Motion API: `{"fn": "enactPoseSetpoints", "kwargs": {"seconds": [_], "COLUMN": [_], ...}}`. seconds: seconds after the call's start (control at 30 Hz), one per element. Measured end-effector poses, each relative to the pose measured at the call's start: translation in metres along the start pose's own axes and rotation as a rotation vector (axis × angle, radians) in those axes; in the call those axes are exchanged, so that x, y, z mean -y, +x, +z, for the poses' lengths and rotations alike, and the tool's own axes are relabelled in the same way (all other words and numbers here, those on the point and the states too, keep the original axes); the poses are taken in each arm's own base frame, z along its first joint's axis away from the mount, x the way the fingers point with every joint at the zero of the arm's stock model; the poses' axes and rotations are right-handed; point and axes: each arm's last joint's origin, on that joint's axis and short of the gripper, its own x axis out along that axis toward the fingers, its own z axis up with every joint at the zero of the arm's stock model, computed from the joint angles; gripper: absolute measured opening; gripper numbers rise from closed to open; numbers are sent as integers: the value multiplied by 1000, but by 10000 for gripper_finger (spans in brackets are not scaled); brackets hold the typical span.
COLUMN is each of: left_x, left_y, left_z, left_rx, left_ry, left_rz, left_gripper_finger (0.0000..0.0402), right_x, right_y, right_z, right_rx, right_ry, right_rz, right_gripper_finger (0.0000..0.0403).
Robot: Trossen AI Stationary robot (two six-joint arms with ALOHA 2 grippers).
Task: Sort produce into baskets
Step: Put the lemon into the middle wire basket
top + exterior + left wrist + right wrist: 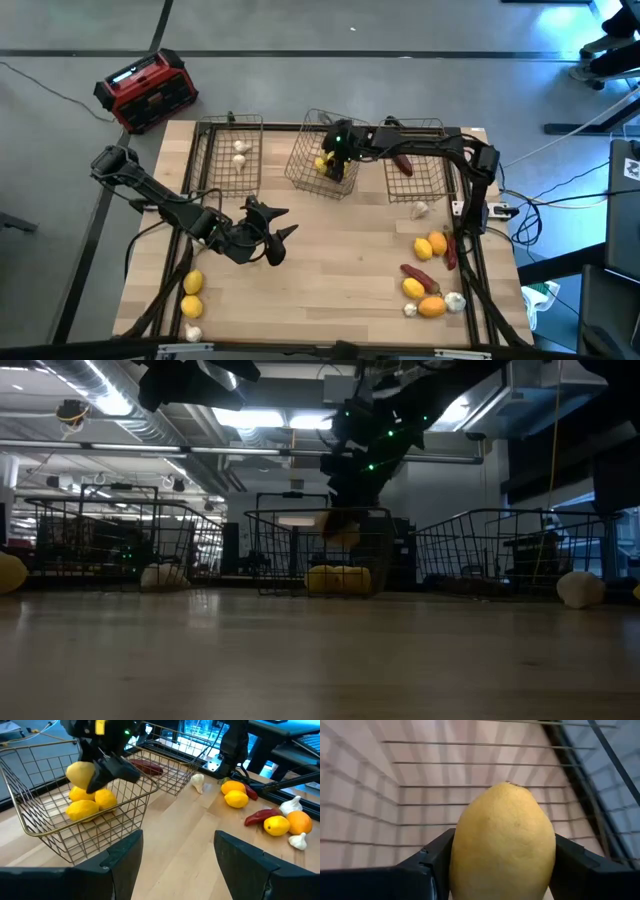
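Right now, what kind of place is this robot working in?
Probably a robotics lab or workshop: exposed ceiling ducts with strip lighting, a bare concrete floor with trailing cables, and a wooden table in a metal frame.

Lemon (502,840) in right end effector (337,160) over middle basket (303,165).

Wooden table (330,260), three wire baskets (232,155), scattered produce (430,245)
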Motion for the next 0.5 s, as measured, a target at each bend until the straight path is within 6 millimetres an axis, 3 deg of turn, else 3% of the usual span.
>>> {"fn": "enactPoseSetpoints", "kwargs": {"seconds": [0.23, 0.5], "left_x": [0, 0], "left_y": [0, 0], "left_z": [0, 0], "left_rx": [0, -1], "left_ry": [-10, -15], "left_rz": [0, 0], "left_gripper_finger": [241, 241], "right_x": [24, 28], "right_y": [12, 38], "right_z": [-8, -18], "right_rx": [-15, -46], "right_ry": [55, 70], "right_rz": [36, 62], "right_gripper_finger": [234, 234]}}
